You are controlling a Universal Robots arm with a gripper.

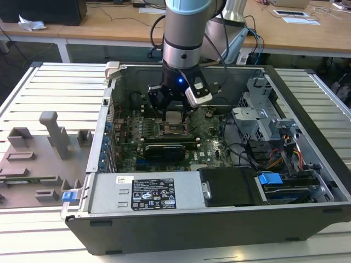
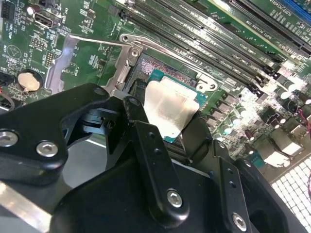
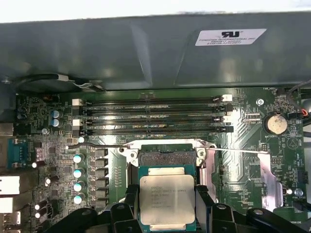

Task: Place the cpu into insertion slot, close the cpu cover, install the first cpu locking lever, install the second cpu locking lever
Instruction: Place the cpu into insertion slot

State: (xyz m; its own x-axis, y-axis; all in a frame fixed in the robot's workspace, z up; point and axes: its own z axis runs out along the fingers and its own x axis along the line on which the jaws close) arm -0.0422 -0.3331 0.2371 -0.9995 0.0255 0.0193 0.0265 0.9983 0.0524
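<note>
- Exterior view: my end effector [image 1: 174,111] reaches into the computer case [image 1: 192,233], with the insertion slot [image 1: 174,130] directly beneath it.
- Second wrist view: my fingers [image 2: 130,108] are clamped on opposite edges of the cpu [image 2: 170,109], holding it flat for level entry.
- First wrist view: the chip sits between my fingers, apparently not yet seated.

A robotics lab: open computer case [image 1: 219,226] on a slatted metal bench [image 1: 60,82], wooden desks [image 1: 115,24] behind.

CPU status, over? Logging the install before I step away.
Claw shut on CPU. CPU held over socket, not seated. Nothing seen blocking socket.
</note>
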